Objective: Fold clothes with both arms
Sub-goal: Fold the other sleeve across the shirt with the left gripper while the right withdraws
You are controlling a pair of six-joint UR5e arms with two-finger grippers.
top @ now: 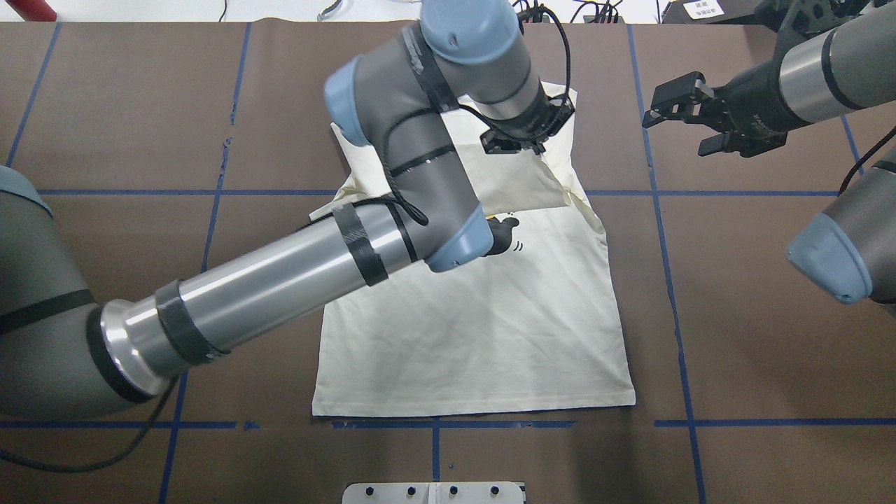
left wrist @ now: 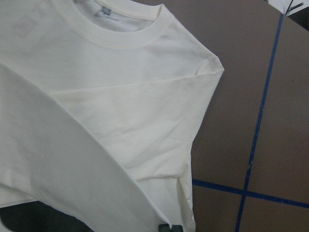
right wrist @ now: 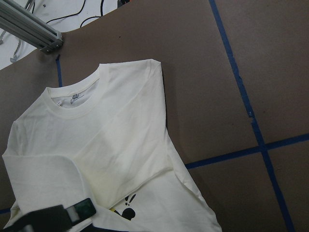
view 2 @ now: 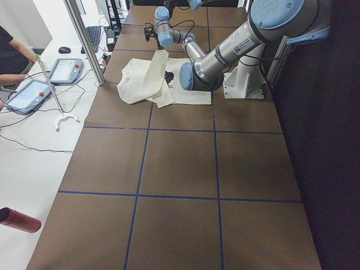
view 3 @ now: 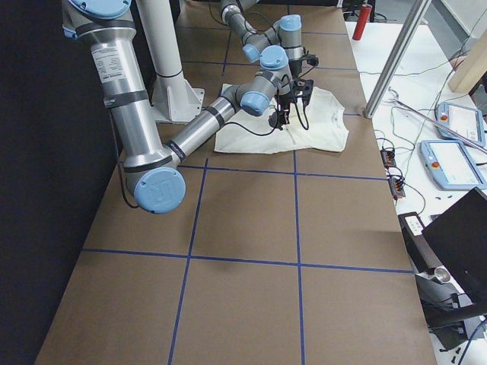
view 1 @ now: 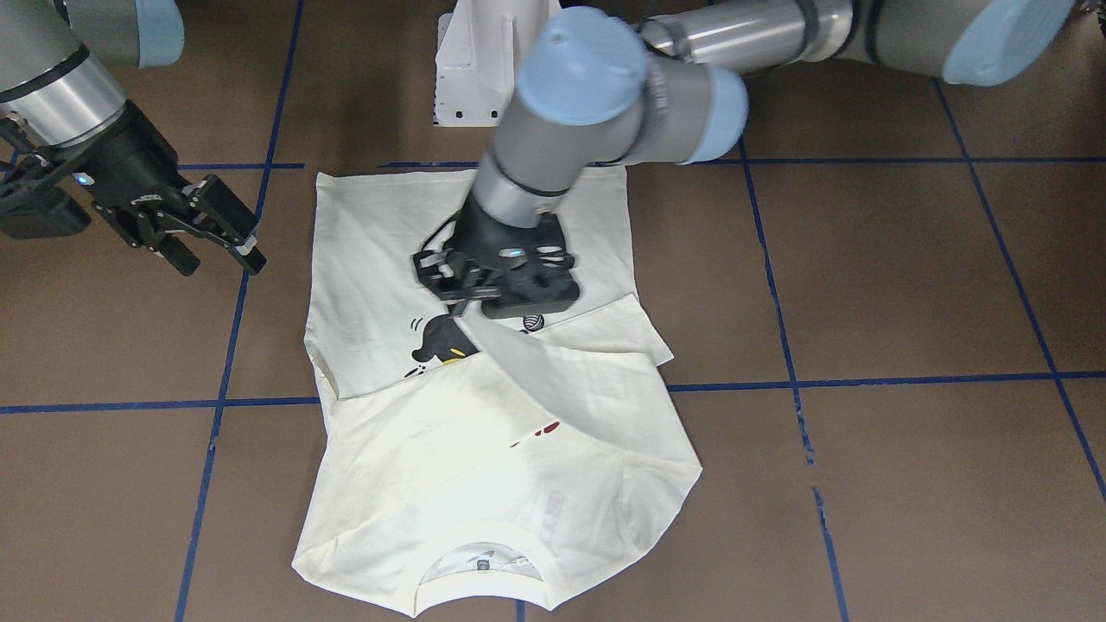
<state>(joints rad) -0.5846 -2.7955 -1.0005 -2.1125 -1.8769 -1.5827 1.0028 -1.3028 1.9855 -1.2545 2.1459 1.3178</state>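
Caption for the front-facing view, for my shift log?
Left gripper pinches a sleeve of the shirt over the cat print; right gripper open beside it.

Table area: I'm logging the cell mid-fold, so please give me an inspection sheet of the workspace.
Surface: brown table with a blue tape grid.
Job's things: cream T-shirt lying partly folded, cat print partly covered, one sleeve lifted.
Clutter: nothing seen.
Grippers: left gripper shut on the sleeve above the shirt; right gripper open, beside the shirt, apart from it.
Cables: black cables run along the left arm.
Surroundings: white pedestal, teach pendants, red bottle, a person at the side bench.
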